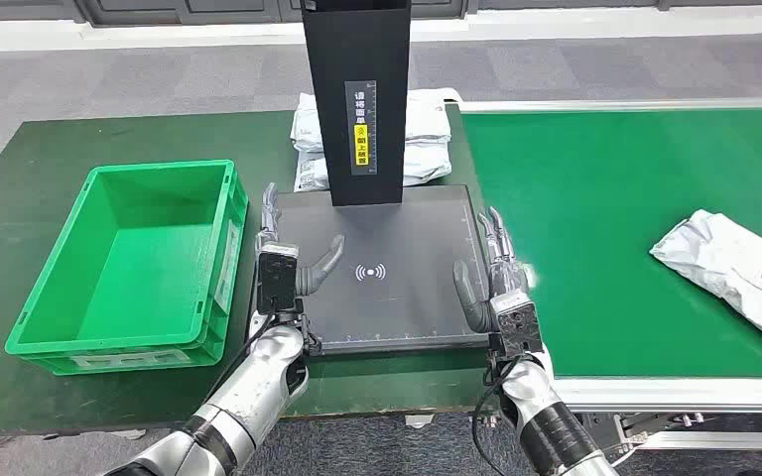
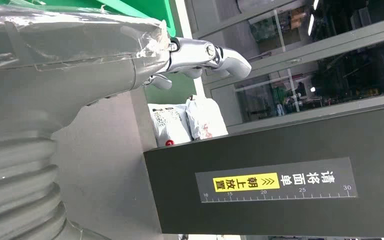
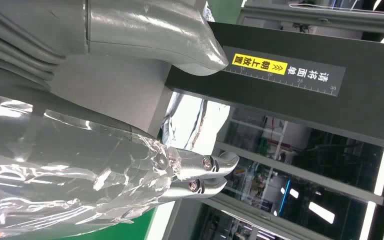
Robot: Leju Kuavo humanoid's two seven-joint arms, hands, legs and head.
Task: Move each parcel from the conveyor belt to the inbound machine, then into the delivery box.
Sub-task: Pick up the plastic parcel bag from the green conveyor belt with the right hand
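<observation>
1. The inbound machine [image 1: 387, 268] is a flat, matte black square plate with a white signal mark at its middle and a tall black column [image 1: 356, 99] rising from its far edge; the column carries a yellow label and a printed ruler scale.
2. The left hand [image 1: 293, 260] and right hand [image 1: 486, 278] rest over the plate's two sides, fingers spread apart, holding nothing. Both wear ribbed grey covers, with clear wrinkled film showing in the wrist views.
3. One parcel [image 1: 739, 270], a crumpled, glossy grey-white plastic bag, lies on the smooth green conveyor belt [image 1: 595, 218] near its right edge, well apart from the right hand.
4. A stack of similar bags [image 1: 427, 139] sits behind the column; how many is hard to tell.
5. The delivery box [image 1: 131, 266], a rigid green plastic crate, stands just left of the plate.
</observation>
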